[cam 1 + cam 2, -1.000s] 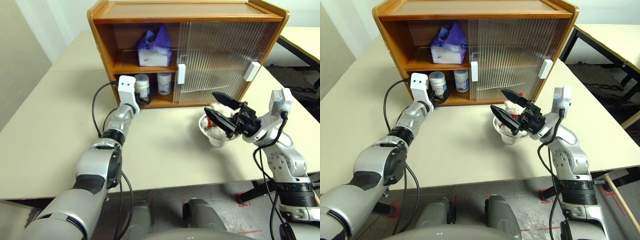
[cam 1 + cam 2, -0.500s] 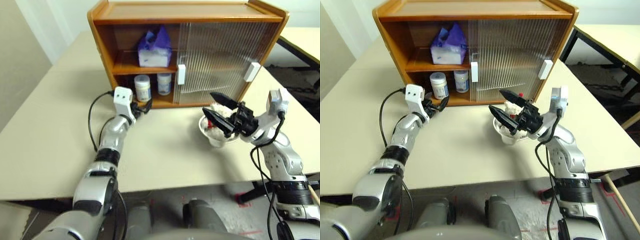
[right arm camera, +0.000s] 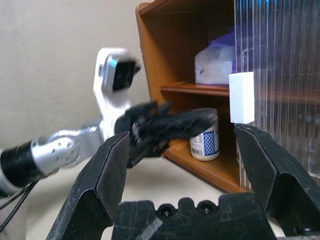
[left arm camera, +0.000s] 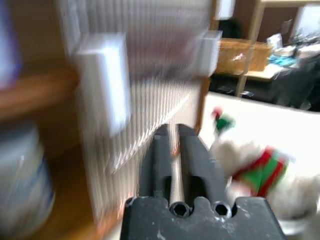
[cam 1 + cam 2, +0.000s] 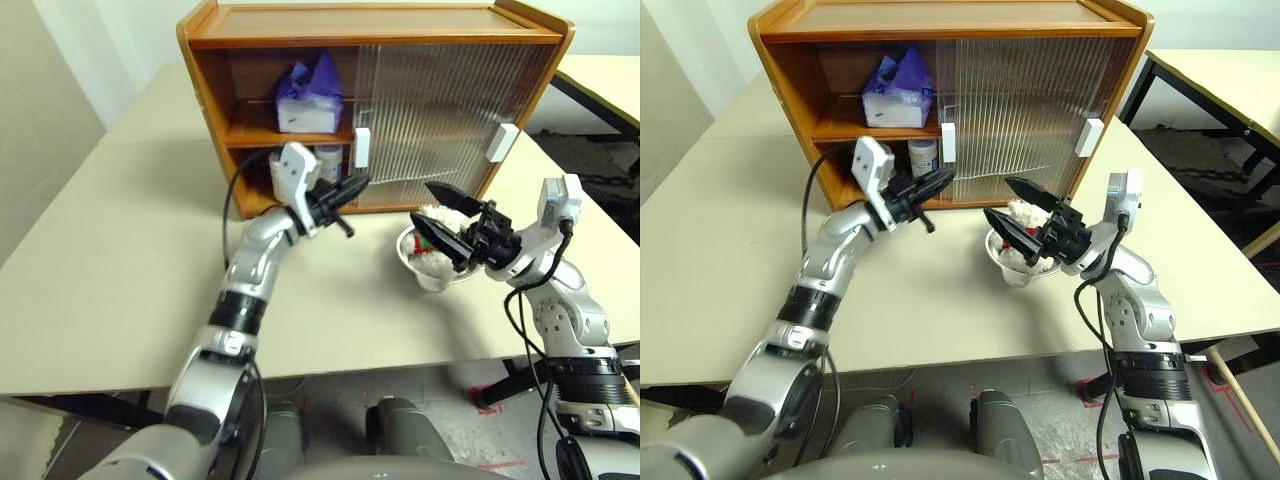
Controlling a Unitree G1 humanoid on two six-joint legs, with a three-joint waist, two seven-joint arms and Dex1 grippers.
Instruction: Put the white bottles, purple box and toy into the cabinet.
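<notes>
The cabinet stands open on its left half. On its upper shelf lies the purple box. The lower shelf holds two white bottles; one shows clearly, the other is mostly hidden behind my left wrist. My left gripper hovers shut and empty in front of the lower shelf, pointing right toward the door handle. The toy sits in a white bowl right of it. My right gripper is open just above the toy, touching nothing.
The right sliding door is closed, with white handles at both its edges. The beige table has free room at the left and front. Another table stands at the far right.
My left gripper drew back from the bottle on the lower shelf, swung up and right in front of the cabinet, and shut. The right arm stayed still.
</notes>
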